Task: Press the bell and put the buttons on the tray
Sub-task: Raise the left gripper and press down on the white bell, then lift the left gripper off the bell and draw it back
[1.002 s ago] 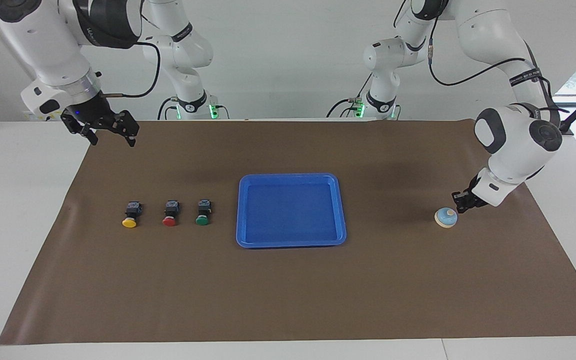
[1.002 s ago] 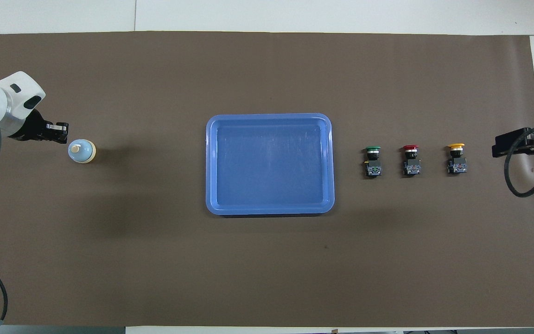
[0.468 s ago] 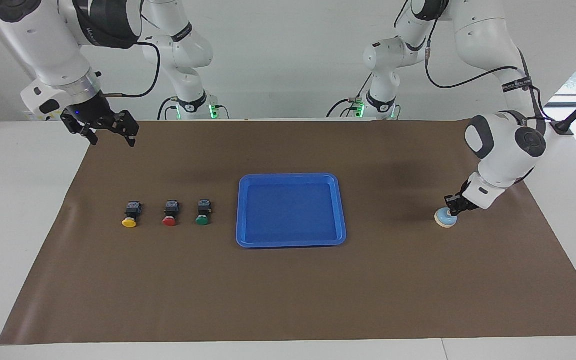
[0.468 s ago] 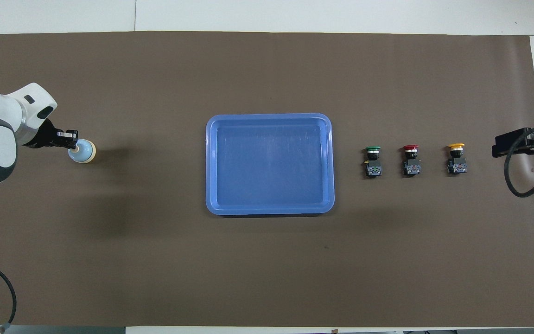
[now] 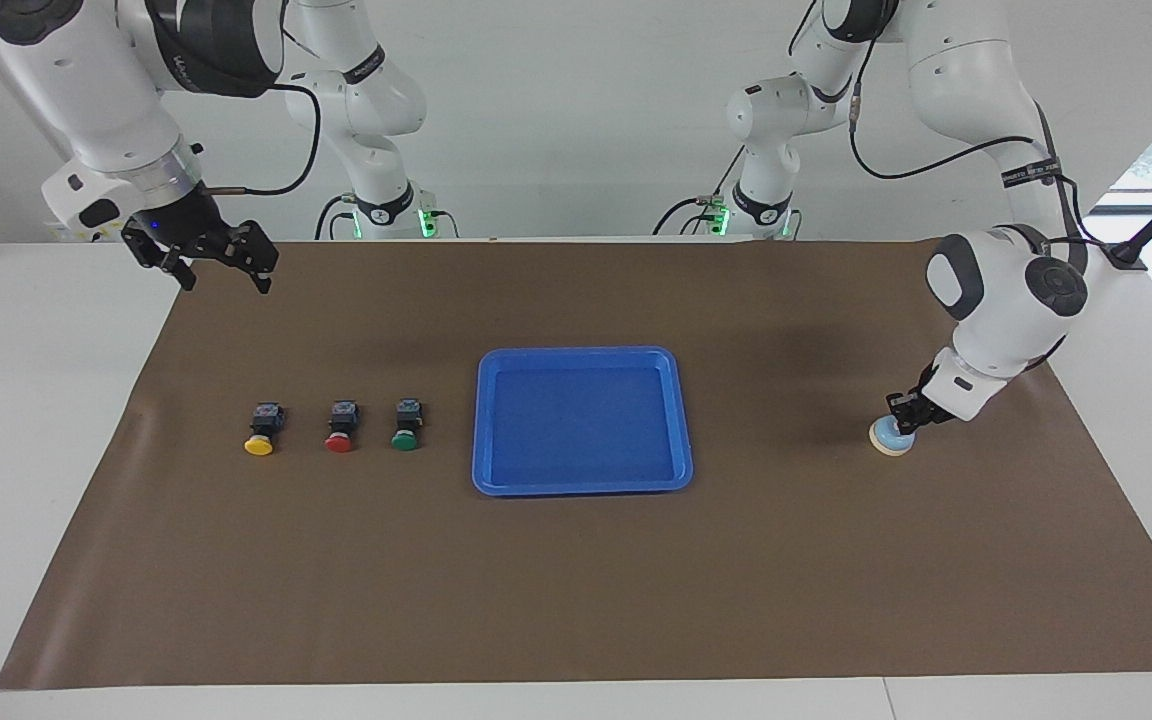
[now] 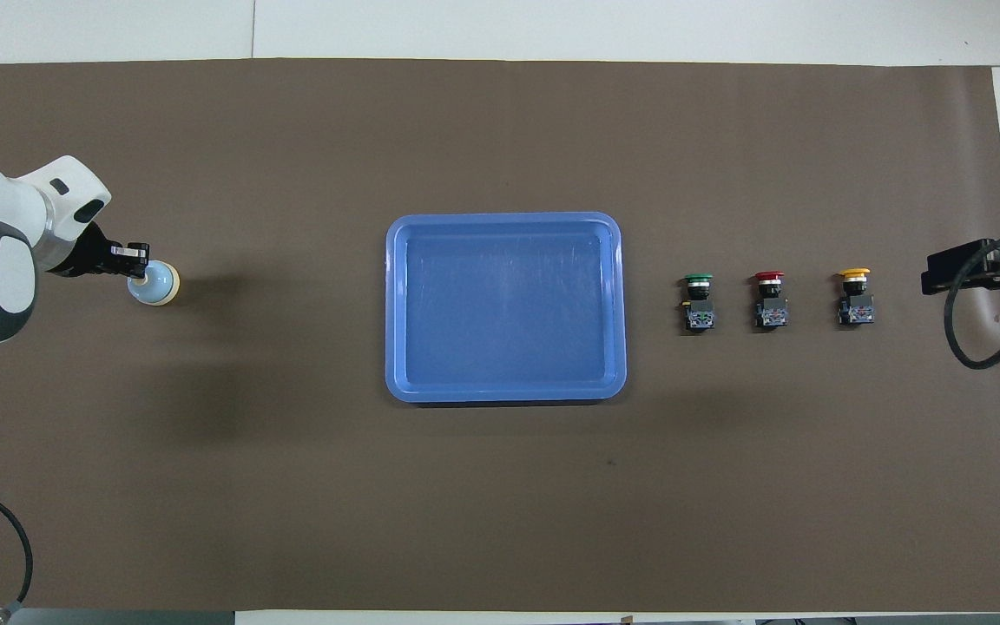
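Note:
The light-blue bell (image 5: 889, 439) sits on the brown mat toward the left arm's end of the table, also in the overhead view (image 6: 159, 286). My left gripper (image 5: 904, 417) is shut and its tip rests on top of the bell, hiding the knob (image 6: 136, 259). The blue tray (image 5: 581, 353) lies empty mid-table (image 6: 504, 218). The yellow button (image 5: 259, 444), red button (image 5: 339, 441) and green button (image 5: 403, 438) lie in a row beside the tray, toward the right arm's end. My right gripper (image 5: 226, 278) is open and waits raised over the mat's edge.
The brown mat (image 5: 576, 580) covers most of the white table. In the overhead view the buttons show as green (image 6: 698, 298), red (image 6: 770, 295) and yellow (image 6: 855, 292), with my right gripper (image 6: 956, 269) over the mat's edge.
My left gripper lowered a little onto the bell's top. The right arm, the tray and the buttons have not moved.

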